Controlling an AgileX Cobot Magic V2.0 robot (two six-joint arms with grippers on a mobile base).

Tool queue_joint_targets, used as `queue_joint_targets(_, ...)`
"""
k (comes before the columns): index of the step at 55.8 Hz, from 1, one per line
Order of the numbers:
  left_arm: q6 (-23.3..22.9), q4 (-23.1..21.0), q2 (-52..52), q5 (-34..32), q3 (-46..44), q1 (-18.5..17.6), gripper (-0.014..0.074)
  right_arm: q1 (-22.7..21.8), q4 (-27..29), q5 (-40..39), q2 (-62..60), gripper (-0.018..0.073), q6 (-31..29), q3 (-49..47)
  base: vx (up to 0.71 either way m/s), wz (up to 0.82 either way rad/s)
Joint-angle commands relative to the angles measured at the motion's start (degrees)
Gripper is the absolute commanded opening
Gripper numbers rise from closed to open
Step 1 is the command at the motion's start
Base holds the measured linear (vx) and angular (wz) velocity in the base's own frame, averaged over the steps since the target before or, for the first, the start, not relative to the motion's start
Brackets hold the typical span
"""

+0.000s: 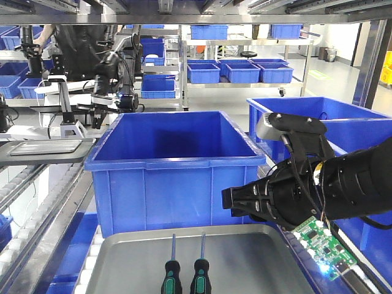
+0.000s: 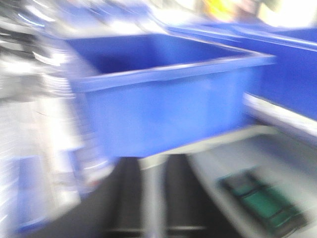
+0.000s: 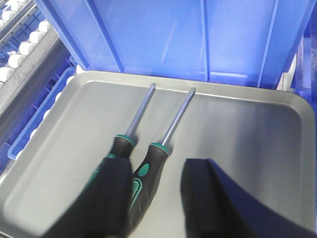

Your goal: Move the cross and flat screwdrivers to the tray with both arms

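Big blue bin (image 1: 174, 168) sits mid-scene, right behind the tray (image 1: 245, 257). Grey tray lies flat in front of it, both screwdrivers on it.

Right arm (image 1: 343, 184) reaches in from the right, above the tray's right side, green board (image 1: 323, 245) hanging under it. Right gripper (image 3: 153, 198) is about half open, nothing held; in the wrist view its two dark fingers (image 3: 104, 198) are blurred, hovering over the handle end of the tools. The left finger covers part of the left handle; the right handle shows in the gap between the fingers.

Left screwdriver (image 3: 136, 116) and right screwdriver (image 3: 163, 148) lie side by side near the tray's middle, shafts pointing at the bin, tips slightly apart, handles close together.

Left wrist view is motion-blurred: bin, some tray, something green. Left gripper's dark fingers show, blurred, at its bottom middle.
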Motion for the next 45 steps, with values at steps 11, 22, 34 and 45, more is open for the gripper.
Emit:
queue_joint_targets(11,-1.78,4.88,-25.53,-3.78,18.0,9.81,-0.0007,0.02,-0.18,-3.83,-2.04,0.0249,0.01,-1.78,0.0,0.0)
queue_joint_targets(22,-3.11,6.24,-36.84,-3.89,26.8,16.35,-0.0007,0.02,-0.18,-3.83,-2.04,0.0233,0.01,-1.78,0.0,0.0)
queue_joint_targets(34,-7.99,6.29,-36.9,-2.16,28.46,20.18,-0.0006,0.02,-0.11,-3.43,-2.04,0.0233,0.01,-1.78,0.0,0.0)
queue_joint_targets(45,-7.99,6.29,-36.9,-2.11,28.41,20.36,-0.0006,0.02,-0.16,-3.43,-2.04,0.0233,0.01,-1.78,0.0,0.0)
